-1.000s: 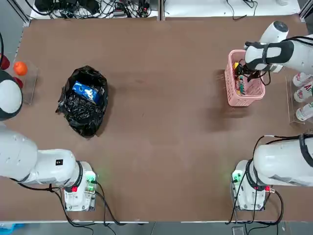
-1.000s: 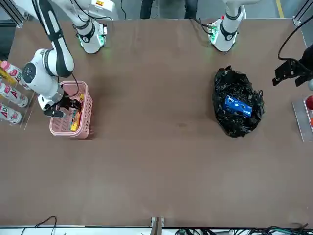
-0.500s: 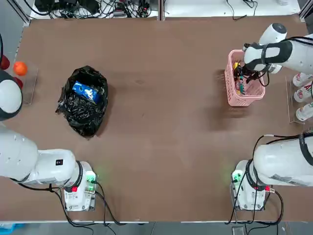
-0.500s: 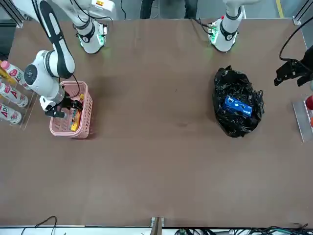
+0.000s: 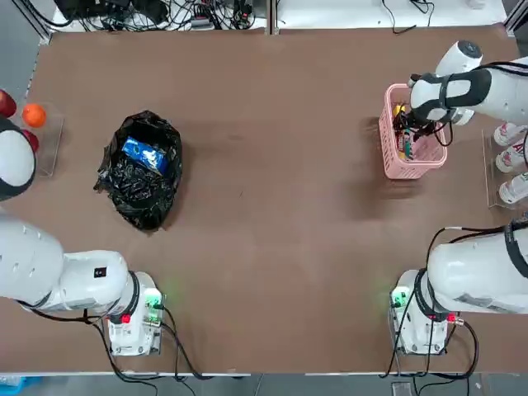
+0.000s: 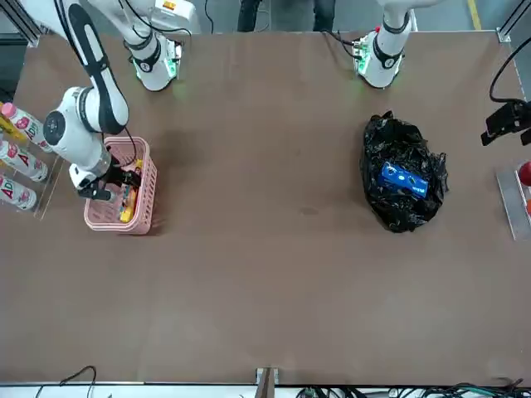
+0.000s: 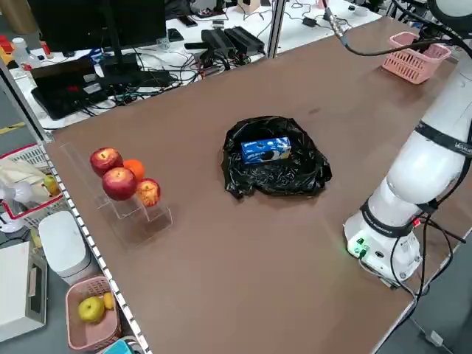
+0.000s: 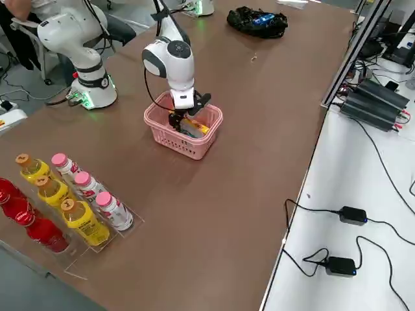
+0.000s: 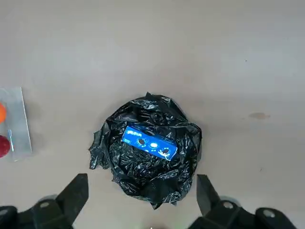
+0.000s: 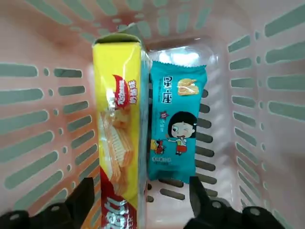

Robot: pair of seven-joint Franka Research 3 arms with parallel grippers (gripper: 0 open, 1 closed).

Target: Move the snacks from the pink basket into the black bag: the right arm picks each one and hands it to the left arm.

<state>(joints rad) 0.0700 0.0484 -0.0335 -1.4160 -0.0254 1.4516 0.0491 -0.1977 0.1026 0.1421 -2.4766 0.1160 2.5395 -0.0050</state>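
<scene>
The pink basket [image 5: 384,136] stands at the table's far right. In it lie a yellow packet with red marks [image 10: 119,133] and a slim teal-blue packet [image 10: 175,124], side by side. My right gripper [image 10: 140,198] is down inside the basket [image 6: 116,225], open, one finger outside each packet, holding nothing. The black bag [image 5: 142,169] lies at the left with a blue-and-white pouch [image 5: 146,155] in its mouth. My left gripper [image 9: 142,193] hangs open and empty high above the bag [image 9: 147,162], out near the table's left edge [image 6: 506,123].
White and yellow bottles [image 5: 511,157] stand in a clear rack right of the basket. Red and orange fruits [image 5: 33,114] sit on a clear stand at the left edge. Bare brown tabletop [image 5: 272,206] stretches between bag and basket.
The left gripper has drifted outward toward the table's left edge. The right gripper has stayed in the basket, shifting only slightly, its fingers a little narrower.
</scene>
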